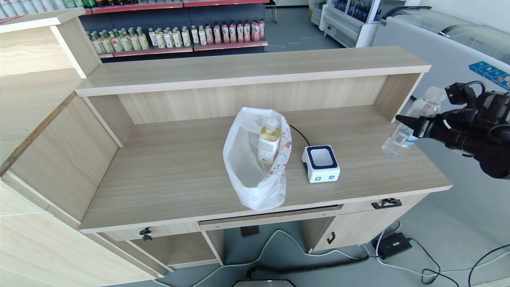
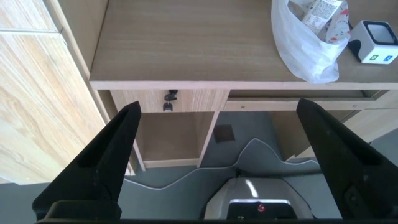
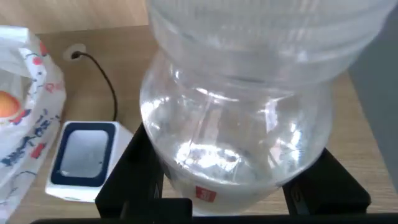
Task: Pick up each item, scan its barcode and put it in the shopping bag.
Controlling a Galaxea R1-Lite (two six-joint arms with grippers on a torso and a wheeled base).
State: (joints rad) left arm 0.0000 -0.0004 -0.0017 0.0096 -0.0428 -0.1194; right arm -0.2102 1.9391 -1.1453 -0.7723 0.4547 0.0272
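We hold the clear water bottle in our right gripper, whose fingers are clamped around its middle. It hangs tilted in the air at the right end of the counter, partly past the edge and well apart from the scanner. The scanner sits just beside the white shopping bag, where a tea bottle already stands. Our left gripper hangs empty with its fingers apart, above counter height in front of the counter.

The smooth plastic could twist or slip in our grip, and a drop here might miss the counter. If the label faces away from the scanner window, we judge the scan would fail. The soft bag may sag or tip as the second bottle goes in.
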